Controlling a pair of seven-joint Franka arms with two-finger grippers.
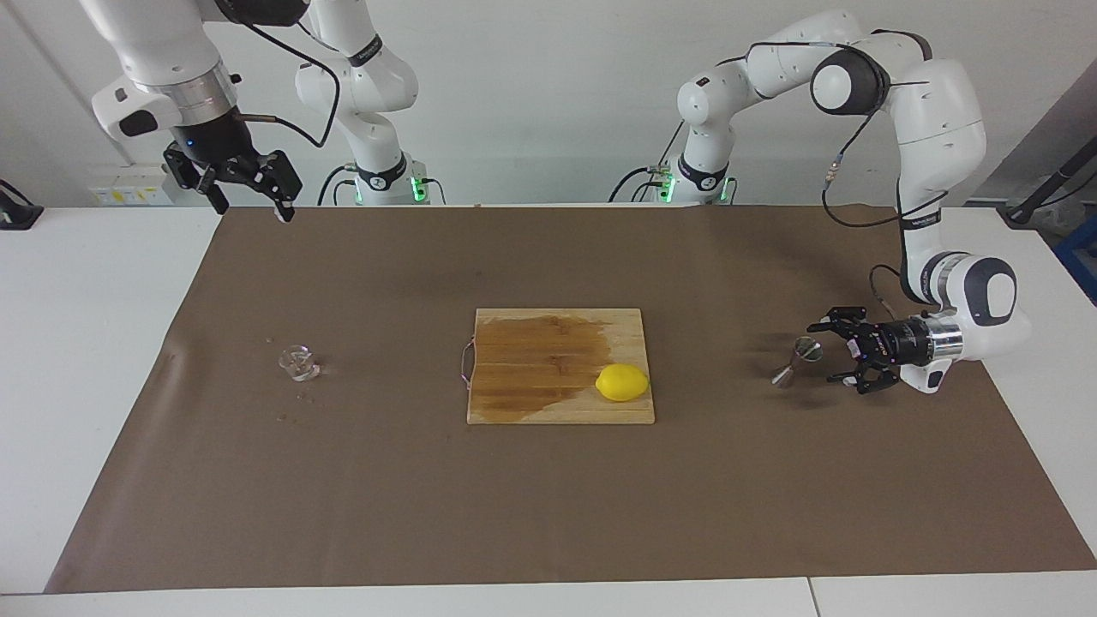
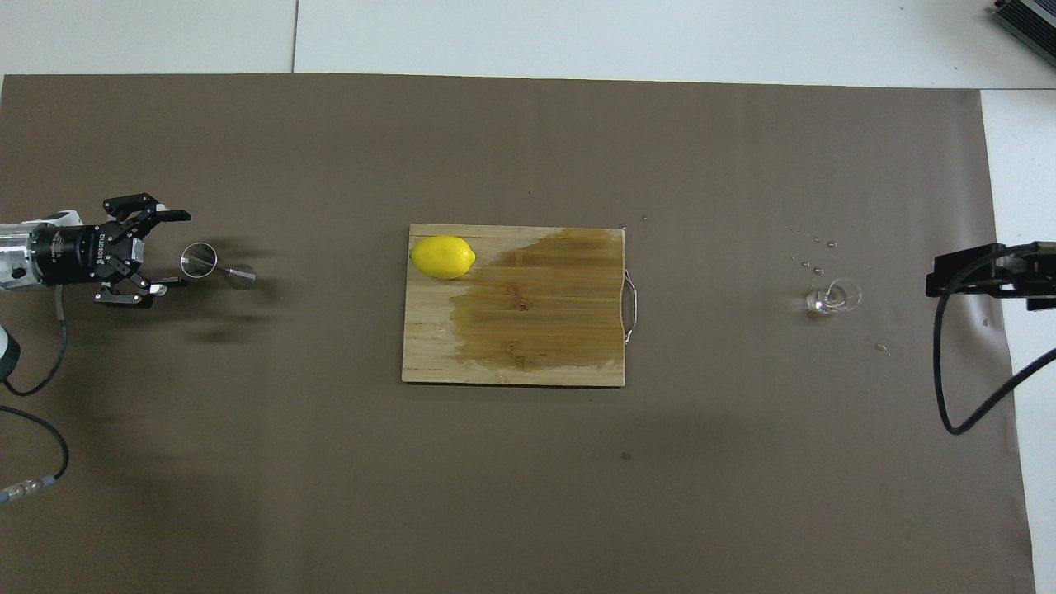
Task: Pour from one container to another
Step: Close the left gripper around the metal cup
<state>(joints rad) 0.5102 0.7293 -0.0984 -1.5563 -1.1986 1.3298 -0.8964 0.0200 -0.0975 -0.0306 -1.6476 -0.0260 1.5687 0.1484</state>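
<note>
Surface: white table point(image 1: 86, 343) under a brown paper sheet point(image 1: 548, 514), against a plain white wall point(image 1: 531, 86).

Centre: rectangular bamboo cutting board point(image 1: 531, 360), partly dark and wet, with a yellow lemon point(image 1: 622, 382) on it.

Left arm's end: small shiny steel hourglass jigger point(image 1: 794, 360), upright on the sheet. Left gripper point(image 1: 830, 353) just beside it, low, horizontal, fingers spread, apart from it.

Right arm's end: tiny clear glass cup point(image 1: 297, 362), droplets point(image 2: 817, 256) around it. Right gripper point(image 1: 253, 206) waits raised over the sheet's edge, fingers spread, empty.
</note>
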